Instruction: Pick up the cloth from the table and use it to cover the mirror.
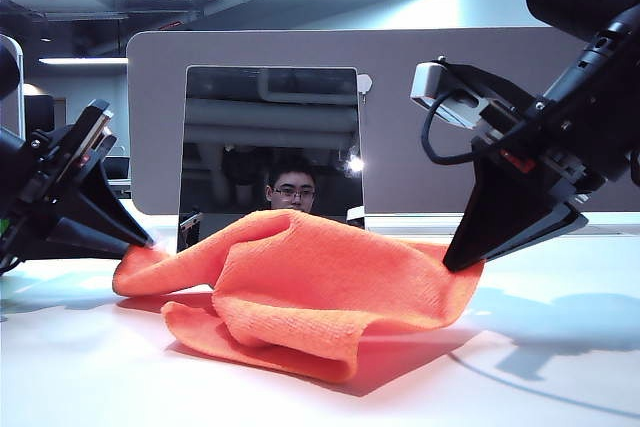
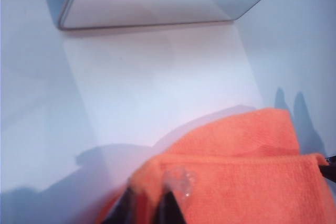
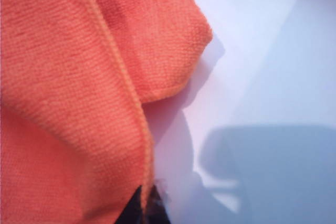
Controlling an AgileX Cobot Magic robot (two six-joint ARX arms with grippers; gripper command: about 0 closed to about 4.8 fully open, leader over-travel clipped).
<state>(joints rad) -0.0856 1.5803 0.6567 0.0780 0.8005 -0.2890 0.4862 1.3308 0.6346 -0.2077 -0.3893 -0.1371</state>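
The orange cloth (image 1: 300, 287) lies rumpled on the white table (image 1: 560, 367), lifted at both side corners. Behind it stands the mirror (image 1: 270, 137), upright, its lower edge hidden by the cloth. My left gripper (image 1: 145, 242) is at the cloth's left corner. In the left wrist view its fingers (image 2: 149, 205) pinch a fold of the cloth (image 2: 247, 166), with the mirror (image 2: 152, 3) further off. My right gripper (image 1: 455, 265) is at the right corner. In the right wrist view it (image 3: 147, 205) is shut on the hem of the cloth (image 3: 68, 77).
A wide grey partition panel (image 1: 450, 117) runs behind the mirror. The mirror's face reflects a person and ceiling pipes. White tabletop (image 3: 262, 77) spreads beside the cloth and in front of it.
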